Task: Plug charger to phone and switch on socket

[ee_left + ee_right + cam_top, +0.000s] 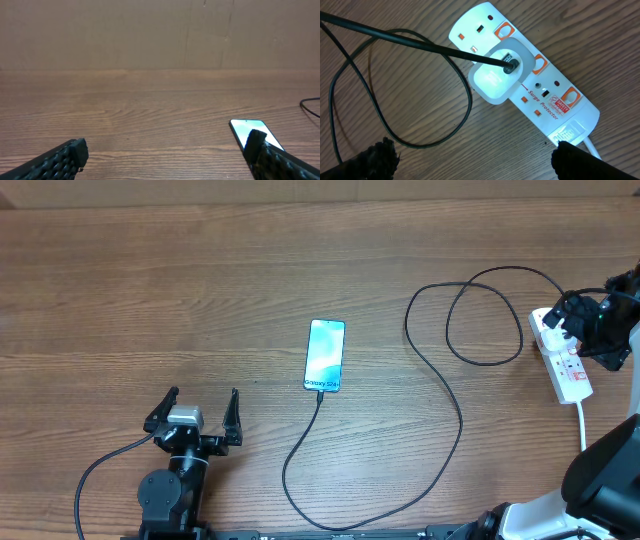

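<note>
As the charger [420, 45] sits in the socket [555, 107], the phone [325, 355] glows.

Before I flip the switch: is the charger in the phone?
Apparently in: the charger cable ends flush at the phone's near edge; full seating cannot be told.

We see a wood-grain table [150, 290] filling the overhead frame, evenly lit. In the left wrist view, a plain brown wall [100, 35] spans the upper half behind it.

Glossy white plastic socket [530, 85], wood-grain table [200, 300]
</note>
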